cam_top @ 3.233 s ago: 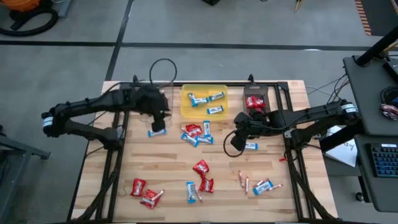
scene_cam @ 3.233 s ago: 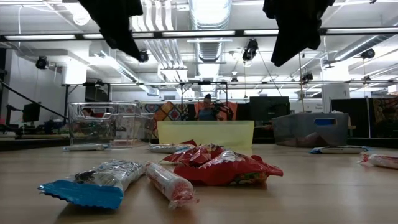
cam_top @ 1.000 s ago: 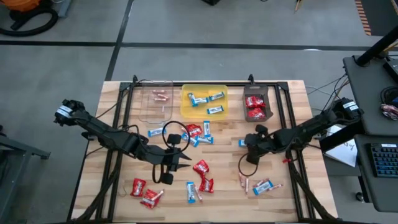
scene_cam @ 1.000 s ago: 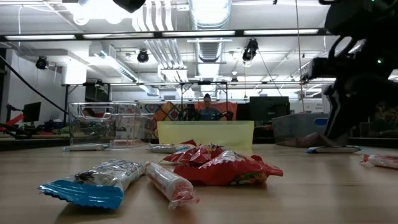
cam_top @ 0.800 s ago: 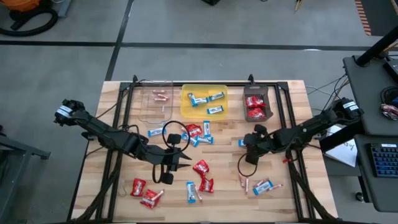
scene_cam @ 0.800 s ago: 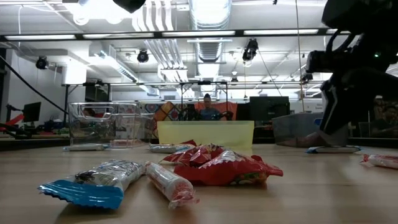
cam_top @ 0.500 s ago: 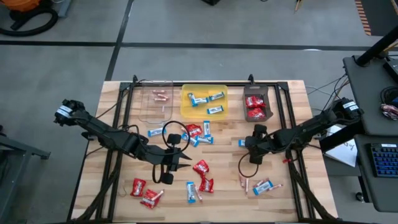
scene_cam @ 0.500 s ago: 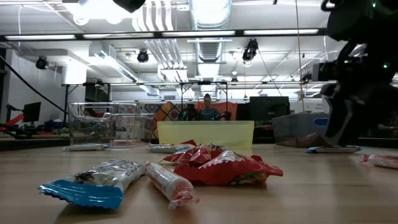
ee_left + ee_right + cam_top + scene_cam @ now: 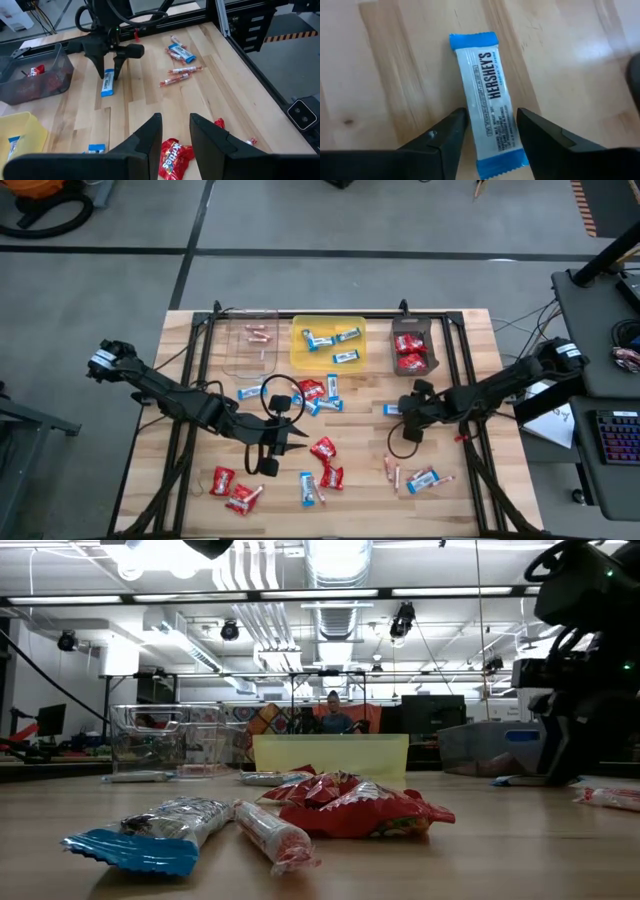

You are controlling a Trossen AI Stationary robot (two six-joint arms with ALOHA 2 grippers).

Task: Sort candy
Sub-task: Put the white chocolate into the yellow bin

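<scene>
On the right half of the tabletop (image 9: pixel 470 490), a single blue-and-white bar (image 9: pixel 490 102) is straddled by the right end effector (image 9: pixel 490 137), whose two fingers stand apart on either side of the wrapper, with bare wood seen between each finger and the bar; nothing is gripped yet. In the high view the same bar (image 9: pixel 392 409) lies flat just beside the right end effector (image 9: pixel 408 423), in front of the dark tray (image 9: pixel 411 348) and well apart from the yellow tray (image 9: pixel 327 343), where other blue-and-white bars are already gathered.

The step in hand is judged to be the pick of this bar. The fingers are seen near the middle of the wrapper rather than at its lower end, so no shift along the bar's length before closing would be needed, to keep the bar from swinging when lifted. A descent until the fingertips almost meet the wood is called for, since the bar is thin and flat. The crimped ends should be avoided, as they would likely slip. Once closed, the bar should be lifted straight up before being carried toward the yellow tray.

The left end effector (image 9: pixel 172 132) is held above the middle of the tabletop with its fingers parted and empty, over a red packet (image 9: pixel 172 157).
</scene>
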